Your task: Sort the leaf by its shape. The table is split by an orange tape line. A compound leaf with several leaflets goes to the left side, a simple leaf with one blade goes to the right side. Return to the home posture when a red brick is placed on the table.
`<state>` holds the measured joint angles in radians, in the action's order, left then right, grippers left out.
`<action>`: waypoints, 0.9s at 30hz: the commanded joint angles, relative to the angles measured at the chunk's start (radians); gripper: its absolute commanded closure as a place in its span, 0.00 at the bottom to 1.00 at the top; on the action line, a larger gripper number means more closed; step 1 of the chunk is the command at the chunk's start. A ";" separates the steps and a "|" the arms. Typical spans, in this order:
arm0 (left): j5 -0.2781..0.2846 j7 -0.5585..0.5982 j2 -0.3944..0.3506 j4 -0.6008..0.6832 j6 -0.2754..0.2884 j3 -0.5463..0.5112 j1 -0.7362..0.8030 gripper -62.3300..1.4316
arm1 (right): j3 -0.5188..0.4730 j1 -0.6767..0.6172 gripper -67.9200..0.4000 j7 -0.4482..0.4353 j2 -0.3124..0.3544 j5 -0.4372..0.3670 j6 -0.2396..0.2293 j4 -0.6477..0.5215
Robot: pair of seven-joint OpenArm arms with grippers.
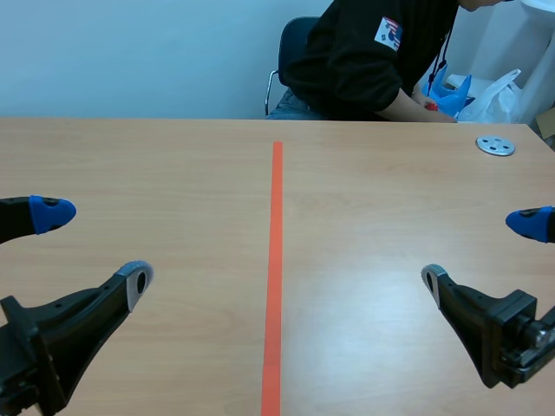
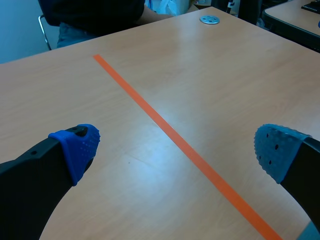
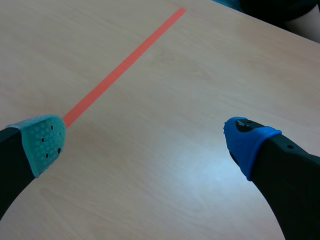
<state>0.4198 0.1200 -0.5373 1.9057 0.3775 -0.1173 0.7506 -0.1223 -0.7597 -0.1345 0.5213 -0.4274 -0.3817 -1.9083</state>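
1. Two-fingered left gripper [image 1: 95,248] hangs over the wooden table [image 1: 173,173] left of the orange tape line [image 1: 276,260], fingers spread wide, holding nothing.
2. Right gripper [image 1: 479,251] hangs right of the line, likewise spread and empty.
3. The leaf is not in view.
4. A round metal disc [image 1: 495,146] lies far right of the line, near a seated person [image 1: 364,61].

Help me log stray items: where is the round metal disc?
Scene view: the round metal disc lies flat at the table's far right, well right of the orange tape line, near the seated person.
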 commanded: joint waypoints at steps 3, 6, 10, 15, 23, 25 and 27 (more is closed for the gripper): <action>0.009 0.018 0.010 0.021 0.011 -0.005 0.002 0.00 | 0.000 0.011 0.00 -0.018 -0.001 -0.011 0.002 -0.019; 0.009 0.018 0.011 0.021 0.014 -0.005 0.003 0.00 | 0.000 0.011 0.00 -0.018 -0.001 -0.011 0.002 -0.019; 0.009 0.018 0.011 0.021 0.014 -0.005 0.003 0.00 | 0.000 0.011 0.00 -0.018 -0.001 -0.011 -0.001 -0.019; 0.009 0.018 0.011 0.021 0.014 -0.005 0.003 0.00 | 0.000 0.011 0.00 -0.018 -0.001 -0.011 -0.001 -0.019; 0.009 0.017 0.011 0.021 0.014 -0.005 0.003 0.00 | 0.000 0.011 0.00 -0.018 -0.001 -0.011 -0.001 -0.019; 0.009 0.017 0.011 0.021 0.014 -0.005 0.003 0.00 | 0.000 0.011 0.00 -0.018 -0.001 -0.011 -0.001 -0.019; 0.009 0.017 0.011 0.021 0.014 -0.005 0.003 0.00 | 0.000 0.011 0.00 -0.018 -0.001 -0.011 -0.001 -0.019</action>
<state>0.4198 0.1211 -0.5343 1.9057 0.3901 -0.1173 0.7509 -0.1223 -0.7597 -0.1345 0.5213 -0.4274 -0.3820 -1.9083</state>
